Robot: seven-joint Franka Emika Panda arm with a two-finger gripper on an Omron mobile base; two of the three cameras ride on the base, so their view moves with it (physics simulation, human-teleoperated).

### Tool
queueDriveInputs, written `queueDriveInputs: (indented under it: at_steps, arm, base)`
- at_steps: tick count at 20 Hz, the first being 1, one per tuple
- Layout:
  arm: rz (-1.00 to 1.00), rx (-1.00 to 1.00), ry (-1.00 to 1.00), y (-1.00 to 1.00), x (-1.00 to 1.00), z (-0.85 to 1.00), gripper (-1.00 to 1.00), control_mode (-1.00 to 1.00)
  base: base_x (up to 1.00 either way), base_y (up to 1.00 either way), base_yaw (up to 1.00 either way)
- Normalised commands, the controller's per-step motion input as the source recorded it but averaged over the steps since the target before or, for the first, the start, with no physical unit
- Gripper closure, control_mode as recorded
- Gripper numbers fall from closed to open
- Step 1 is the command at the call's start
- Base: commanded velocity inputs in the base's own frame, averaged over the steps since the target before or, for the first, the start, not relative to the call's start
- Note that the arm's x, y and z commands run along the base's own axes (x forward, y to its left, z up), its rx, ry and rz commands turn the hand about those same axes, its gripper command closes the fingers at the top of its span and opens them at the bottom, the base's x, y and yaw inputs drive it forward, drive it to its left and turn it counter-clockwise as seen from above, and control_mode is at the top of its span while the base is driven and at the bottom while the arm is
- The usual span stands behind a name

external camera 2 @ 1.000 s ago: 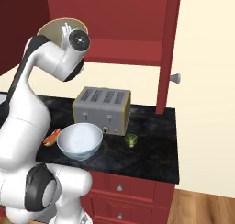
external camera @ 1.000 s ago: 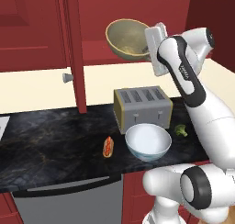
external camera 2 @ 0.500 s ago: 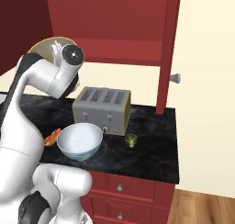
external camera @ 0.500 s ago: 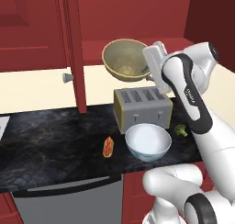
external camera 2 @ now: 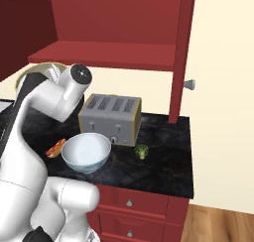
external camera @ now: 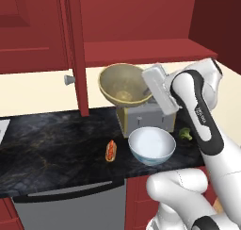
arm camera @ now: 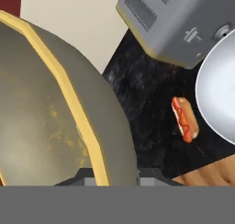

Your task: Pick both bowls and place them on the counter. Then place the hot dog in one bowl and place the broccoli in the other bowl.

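The olive-tan bowl (external camera: 123, 85) hangs tilted in the air left of the toaster, its opening facing the camera. My gripper (external camera: 147, 89) is shut on its right rim. In the hand view the yellowish rim of this bowl (arm camera: 46, 108) runs down between the fingertips of the gripper (arm camera: 112, 175). Behind my arm a strip of the bowl's rim (external camera 2: 42, 67) shows. The white bowl (external camera: 151, 145) (external camera 2: 86, 151) (arm camera: 220, 94) stands upright on the black counter (external camera: 52, 144). Left of it lies the hot dog (external camera: 110, 150) (external camera 2: 55, 148) (arm camera: 185, 118). The broccoli (external camera: 184, 134) (external camera 2: 142, 151) sits to its right.
A grey toaster (external camera: 143, 119) (external camera 2: 110, 118) (arm camera: 179, 21) stands right behind the white bowl. An open red cabinet door (external camera: 75, 50) (external camera 2: 181, 52) with a knob hangs left of the held bowl. Above runs a red shelf (external camera: 146, 50).
My arm has brought the olive-tan bowl down from shelf height and slightly left, to hang left of the toaster. The things on the counter have not moved.
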Motion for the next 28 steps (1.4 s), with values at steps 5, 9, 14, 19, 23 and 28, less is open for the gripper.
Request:
queueDriveInputs:
  at_steps: [5, 9, 14, 19, 23, 28]
  arm:
    - [0.14, -0.02, 0.15, 0.58, -0.03, -0.35, 1.0, -1.0]
    - [0.12, -0.02, 0.14, 0.61, 0.0, -0.37, 1.0, -1.0]
    - [0.11, -0.01, 0.1, 0.57, 0.0, -0.47, 1.0, -1.0]
    - [0.12, 0.0, 0.06, 0.32, -0.04, -0.48, 1.0, -1.0]
    - [0.09, 0.0, 0.02, 0.35, 0.0, -0.53, 1.0, -1.0]
    - [0.07, -0.01, 0.0, 0.36, 0.0, -0.59, 1.0, -1.0]
  base:
    - [0.0, 0.0, 0.0]
    - [0.0, 0.0, 0.0]
    - [0.0, 0.0, 0.0]
    - [0.0, 0.0, 0.0]
    - [0.0, 0.0, 0.0]
    - [0.0, 0.0, 0.0]
